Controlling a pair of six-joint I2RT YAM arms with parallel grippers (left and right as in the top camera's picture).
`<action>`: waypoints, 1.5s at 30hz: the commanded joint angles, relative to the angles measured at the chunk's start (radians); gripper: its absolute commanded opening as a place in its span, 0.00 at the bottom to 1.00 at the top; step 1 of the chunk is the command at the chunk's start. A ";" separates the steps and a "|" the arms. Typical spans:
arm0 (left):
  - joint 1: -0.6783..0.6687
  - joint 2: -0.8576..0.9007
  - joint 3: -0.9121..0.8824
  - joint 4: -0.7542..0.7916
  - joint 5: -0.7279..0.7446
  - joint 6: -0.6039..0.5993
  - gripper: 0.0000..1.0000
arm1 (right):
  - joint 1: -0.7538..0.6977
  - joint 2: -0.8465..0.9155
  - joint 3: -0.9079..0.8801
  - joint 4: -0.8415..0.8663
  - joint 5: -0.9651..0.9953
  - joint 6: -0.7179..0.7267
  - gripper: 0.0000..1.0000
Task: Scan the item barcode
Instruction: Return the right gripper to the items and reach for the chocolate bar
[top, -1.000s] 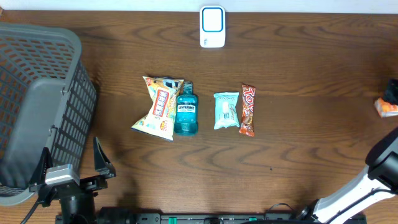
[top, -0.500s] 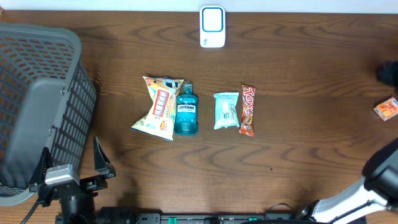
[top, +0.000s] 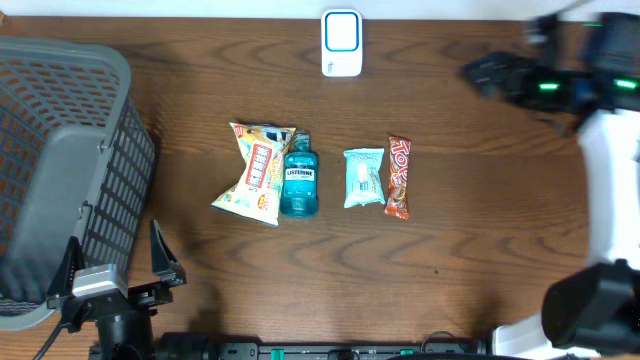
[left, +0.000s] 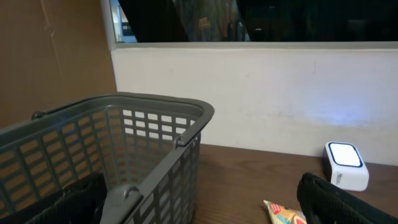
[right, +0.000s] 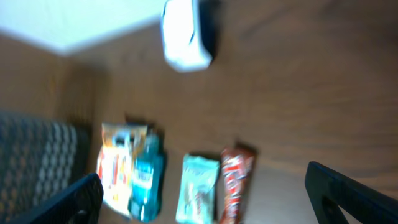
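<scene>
Dark wood-grain table (top: 480, 230) carries everything, and we place it all from the white scanner (top: 342, 43) at its far edge. Well to the scanner's left sits the grey mesh basket (top: 60, 150), with the left gripper (top: 118, 265) by its near corner, jaws spread wide and empty. Right of the scanner hovers the right gripper (top: 485, 75), blurred, fingers wide apart on nothing. In front of the scanner lie the items: snack bag (top: 258, 172), mouthwash bottle (top: 299, 178), candy bar (top: 398, 178), mint packet (top: 363, 177). We judge the bottle rigid, liquid-heavy and slick, best pinched across its body. The wrappers look light and crushable, best taken across the middle.
</scene>
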 joint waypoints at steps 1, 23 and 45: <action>0.003 -0.001 0.002 0.001 -0.013 0.014 0.98 | 0.143 0.040 -0.025 -0.003 0.158 0.018 0.99; 0.003 -0.001 0.002 0.001 -0.013 0.014 0.98 | 0.554 0.425 -0.026 0.013 1.074 0.459 0.60; 0.003 -0.001 0.002 0.001 -0.013 0.014 0.98 | 0.558 0.571 -0.029 -0.052 1.085 0.542 0.04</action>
